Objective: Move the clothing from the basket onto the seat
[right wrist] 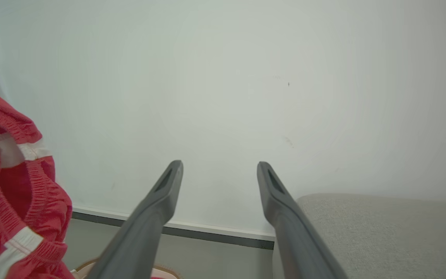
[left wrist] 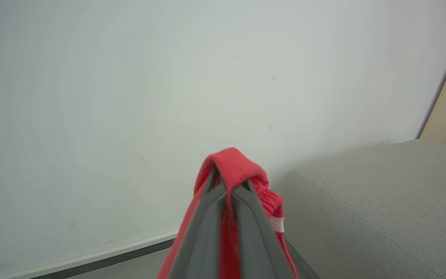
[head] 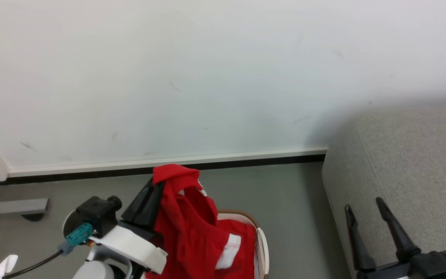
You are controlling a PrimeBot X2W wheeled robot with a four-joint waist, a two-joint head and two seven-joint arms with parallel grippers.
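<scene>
Left end effector (left wrist: pixel 229 184) pinches the red clothing (head: pixel 192 232) above the basket (head: pixel 263 248); right end effector (head: pixel 363 204) gapes empty.

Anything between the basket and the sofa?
Nothing. In the head view, only bare grey floor lies between the basket and the sofa.

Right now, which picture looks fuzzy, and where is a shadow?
Left wrist view: the left tool looks fuzzy near the bottom edge; the clothing pinched at its tips is sharper. Head view: a soft shadow darkens the wall beside the seat. Right wrist view: even light, no glare.
</scene>
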